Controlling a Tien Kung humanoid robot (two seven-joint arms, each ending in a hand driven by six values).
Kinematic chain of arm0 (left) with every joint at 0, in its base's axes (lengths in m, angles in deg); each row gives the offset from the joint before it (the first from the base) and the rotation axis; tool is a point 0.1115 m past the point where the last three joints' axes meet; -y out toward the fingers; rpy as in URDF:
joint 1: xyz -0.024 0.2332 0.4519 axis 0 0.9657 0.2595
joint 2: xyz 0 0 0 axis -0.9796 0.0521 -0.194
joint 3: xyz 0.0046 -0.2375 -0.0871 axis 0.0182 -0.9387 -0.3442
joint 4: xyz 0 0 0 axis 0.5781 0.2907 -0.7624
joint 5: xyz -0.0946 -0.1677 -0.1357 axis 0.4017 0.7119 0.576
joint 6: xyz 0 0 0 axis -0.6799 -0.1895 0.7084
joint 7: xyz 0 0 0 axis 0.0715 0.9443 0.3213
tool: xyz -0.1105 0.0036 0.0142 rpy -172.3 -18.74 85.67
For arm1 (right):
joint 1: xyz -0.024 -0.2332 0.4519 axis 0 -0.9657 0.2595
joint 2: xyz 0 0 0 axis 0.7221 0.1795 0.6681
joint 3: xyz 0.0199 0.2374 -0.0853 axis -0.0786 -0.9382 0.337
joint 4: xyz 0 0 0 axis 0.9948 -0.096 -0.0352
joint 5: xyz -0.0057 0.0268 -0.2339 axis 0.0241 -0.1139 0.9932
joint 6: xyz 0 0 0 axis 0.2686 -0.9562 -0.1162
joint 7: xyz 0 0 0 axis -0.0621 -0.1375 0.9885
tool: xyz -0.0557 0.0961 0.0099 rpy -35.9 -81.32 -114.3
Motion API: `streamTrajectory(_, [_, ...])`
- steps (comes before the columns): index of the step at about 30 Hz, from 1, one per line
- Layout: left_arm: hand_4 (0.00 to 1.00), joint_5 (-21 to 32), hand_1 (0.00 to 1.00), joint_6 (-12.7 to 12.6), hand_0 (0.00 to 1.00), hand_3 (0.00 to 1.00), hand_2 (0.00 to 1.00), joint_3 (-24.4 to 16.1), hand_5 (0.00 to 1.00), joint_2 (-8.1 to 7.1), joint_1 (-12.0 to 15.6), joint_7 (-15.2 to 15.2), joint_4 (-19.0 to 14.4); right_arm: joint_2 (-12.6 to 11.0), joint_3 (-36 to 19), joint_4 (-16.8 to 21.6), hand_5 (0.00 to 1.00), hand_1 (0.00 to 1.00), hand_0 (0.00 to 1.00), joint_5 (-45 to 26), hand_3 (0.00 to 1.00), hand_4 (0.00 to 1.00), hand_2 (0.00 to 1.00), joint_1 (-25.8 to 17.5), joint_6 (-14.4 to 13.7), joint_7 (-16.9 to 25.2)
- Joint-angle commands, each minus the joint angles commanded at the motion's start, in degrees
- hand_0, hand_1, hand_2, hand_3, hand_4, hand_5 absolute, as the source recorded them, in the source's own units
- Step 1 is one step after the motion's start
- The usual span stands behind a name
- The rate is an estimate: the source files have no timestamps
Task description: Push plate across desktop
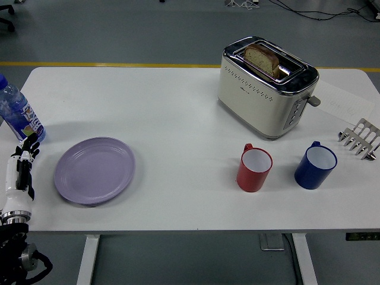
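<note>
A lilac plate (95, 170) lies flat on the white table (178, 107) at the near left. My left hand (22, 160) is at the table's left edge, just left of the plate and a small gap away from its rim. Its white and black fingers (28, 149) point forward, stretched out and holding nothing. My right arm is not in view.
A water bottle (16, 113) with a blue label stands just beyond my left hand. A cream toaster (266, 86) with a bread slice stands at the back right. A red mug (255, 168), a blue mug (315, 165) and a metal rack (360, 139) are on the right.
</note>
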Motion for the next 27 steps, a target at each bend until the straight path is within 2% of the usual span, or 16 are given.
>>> streamTrajectory(10, [0.477,2.67,0.897,-1.25,0.89,0.844,0.922,2.69,0.998,1.39,-1.65,0.0,1.31,-0.06,0.34,0.0,0.331,0.477,0.514,-0.32,0.544,0.178,0.579,-0.22,-0.06,-0.03])
streamTrajectory(24, [0.477,4.6,0.895,-2.07,0.888,0.836,0.919,5.2,0.998,2.42,-3.21,0.0,0.95,0.01,0.62,0.0,0.33,0.477,0.514,-0.68,0.544,0.177,0.579,-0.26,-0.08,0.0])
streamTrajectory(27, [0.461,5.44,0.893,-2.3,0.889,0.832,0.918,6.98,0.998,2.69,-3.97,0.0,1.36,0.08,0.68,0.0,0.329,0.477,0.515,-0.8,0.544,0.177,0.579,-0.15,-0.11,0.01])
